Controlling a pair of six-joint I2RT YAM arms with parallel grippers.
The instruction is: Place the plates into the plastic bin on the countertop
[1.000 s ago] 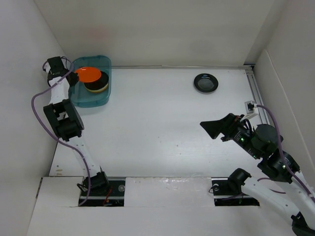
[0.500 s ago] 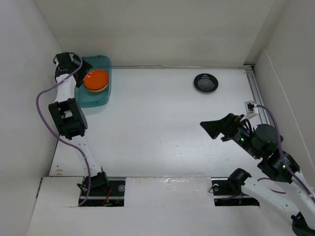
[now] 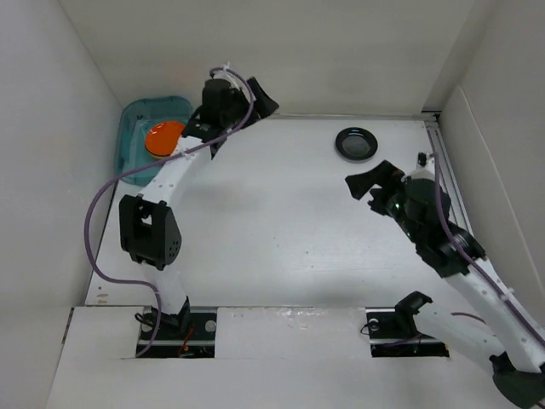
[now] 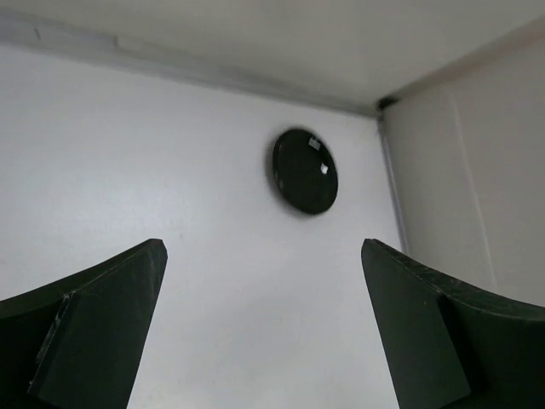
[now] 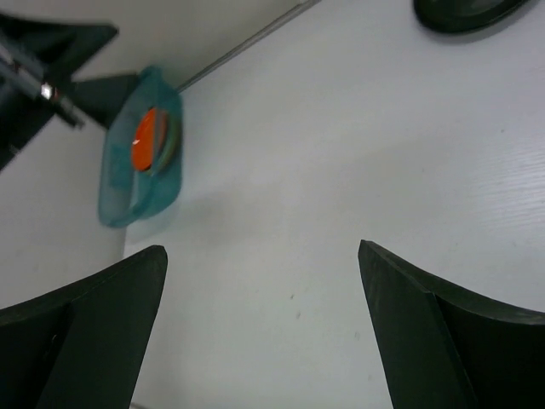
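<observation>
**Showing two empty grippers above a white desk, a stack of plates in the bin and one outside it**

Overhead view of a white desk [image 3: 272, 239] with white walls around it. A translucent teal plastic bin [image 3: 128, 145] sits in the far left corner. An orange plate [image 3: 162, 138] lies face up inside the bin. In the right wrist view the orange plate [image 5: 141, 141] rests on top of a stack; the edges of other plates show beneath it, but their colours are too small to tell. The left arm reaches across the right side of the bin and hides part of it.

A glossy black plate [image 3: 356, 143] lies flat on the desk near the back wall, toward the far right, well apart from the bin.

The left gripper [image 3: 260, 98] is just to the right of the bin, close to the back wall, pointing toward the right side of the desk. Its fingers are spread wide with nothing between them. In its own wrist view the black plate [image 4: 305, 170] appears ahead, framed between the two dark fingers.

The right gripper [image 3: 371, 181] is on the right side of the desk, near the black plate and on the nearer side of it, not touching it. Its fingers are also spread wide and hold nothing. Its wrist view looks across bare desk toward the bin [image 5: 115, 200].

A purple cable [image 3: 92, 230] loops beside the left arm.
</observation>
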